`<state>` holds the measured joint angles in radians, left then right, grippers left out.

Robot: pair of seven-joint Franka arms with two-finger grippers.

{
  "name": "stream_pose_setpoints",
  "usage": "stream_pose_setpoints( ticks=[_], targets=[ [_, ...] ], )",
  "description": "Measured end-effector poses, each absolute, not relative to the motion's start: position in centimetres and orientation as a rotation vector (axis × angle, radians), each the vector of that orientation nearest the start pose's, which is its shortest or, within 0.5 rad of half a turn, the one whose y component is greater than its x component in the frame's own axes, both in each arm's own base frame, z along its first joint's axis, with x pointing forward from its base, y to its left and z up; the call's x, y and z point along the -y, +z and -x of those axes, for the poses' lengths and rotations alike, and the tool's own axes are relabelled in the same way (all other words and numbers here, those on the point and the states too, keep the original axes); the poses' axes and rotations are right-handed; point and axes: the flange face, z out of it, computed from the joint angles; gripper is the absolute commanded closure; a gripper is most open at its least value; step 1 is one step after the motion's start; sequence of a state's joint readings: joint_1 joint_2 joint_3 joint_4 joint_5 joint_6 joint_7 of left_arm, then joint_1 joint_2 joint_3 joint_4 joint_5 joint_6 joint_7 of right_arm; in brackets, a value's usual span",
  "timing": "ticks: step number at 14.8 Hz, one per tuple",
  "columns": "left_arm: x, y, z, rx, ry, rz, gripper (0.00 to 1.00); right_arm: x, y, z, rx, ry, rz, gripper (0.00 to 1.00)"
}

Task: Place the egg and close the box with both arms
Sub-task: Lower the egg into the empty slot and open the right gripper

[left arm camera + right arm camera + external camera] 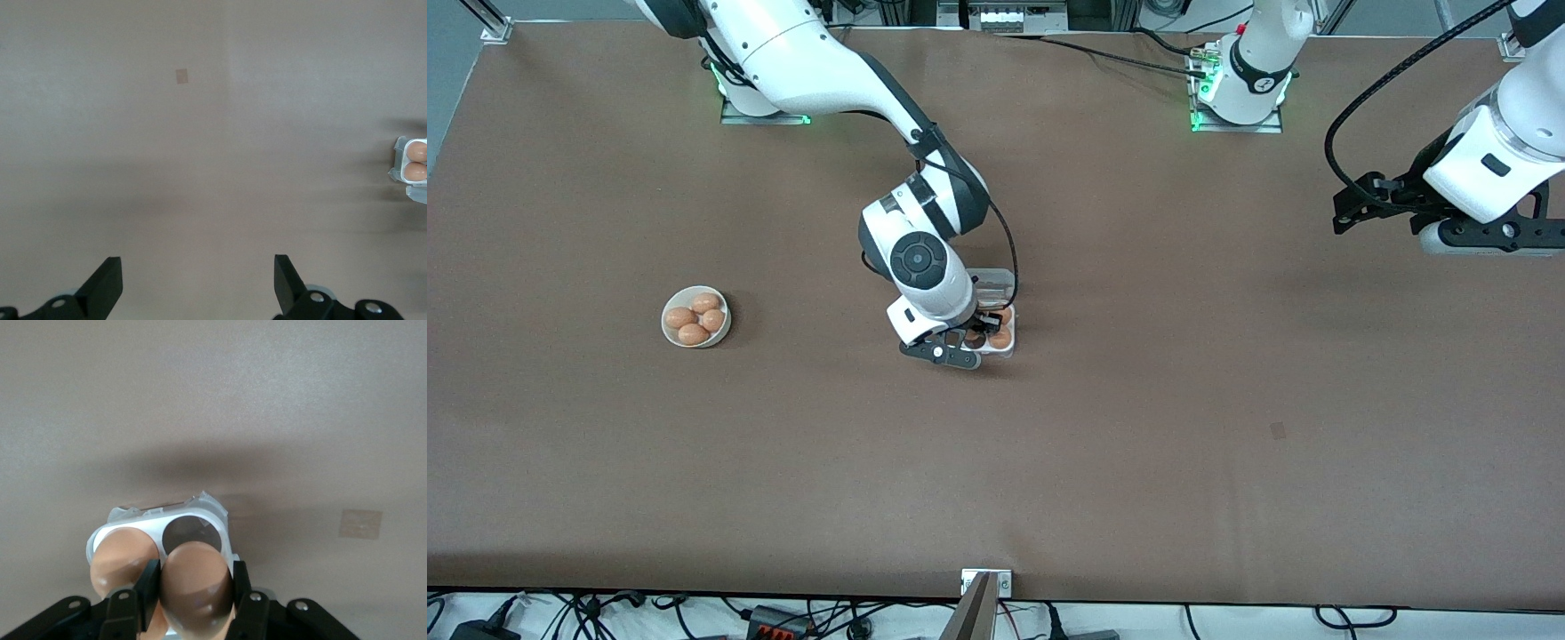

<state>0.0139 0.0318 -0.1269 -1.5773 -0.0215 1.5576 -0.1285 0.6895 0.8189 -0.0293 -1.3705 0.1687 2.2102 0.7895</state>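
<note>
Right gripper (195,603) clamped on egg (195,583), poised over box (996,329) mid-bench for an empty cell. Left gripper (199,283) wide, waiting well apart from box.

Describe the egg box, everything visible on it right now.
The box is a small pale plastic tray with a clear hinged lid lying open, near mid-table. Brown eggs fill some cells; the right wrist view shows one cell empty. The right gripper hangs over it, shut on an egg. Nothing else touches it.
</note>
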Motion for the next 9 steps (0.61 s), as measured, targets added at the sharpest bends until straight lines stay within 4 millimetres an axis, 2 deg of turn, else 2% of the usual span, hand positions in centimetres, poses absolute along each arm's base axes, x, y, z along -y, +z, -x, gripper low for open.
stream_pose_setpoints(
  ticks=[3, 4, 6, 8, 9],
  targets=[
    [6.45, 60.28, -55.8, 0.025, 0.085, 3.16, 0.0, -46.37, 22.81, -57.58, -0.326, 0.082, 3.017, 0.64],
    [6.45, 60.28, -55.8, 0.025, 0.085, 3.16, 0.0, -46.45, 22.85, -57.54, -0.324, 0.08, 3.017, 0.58],
    [6.45, 60.28, -55.8, 0.025, 0.085, 3.16, 0.0, -46.47, 22.87, -57.54, -0.324, 0.079, 3.017, 0.3],
    [6.45, 60.28, -55.8, 0.025, 0.085, 3.16, 0.0, -46.4, 22.93, -57.65, -0.314, 0.065, 3.026, 0.18],
    [6.45, 60.28, -55.8, 0.025, 0.085, 3.16, 0.0, -46.39, 23.02, -57.71, -0.305, 0.054, 3.033, 0.17]
  ],
)
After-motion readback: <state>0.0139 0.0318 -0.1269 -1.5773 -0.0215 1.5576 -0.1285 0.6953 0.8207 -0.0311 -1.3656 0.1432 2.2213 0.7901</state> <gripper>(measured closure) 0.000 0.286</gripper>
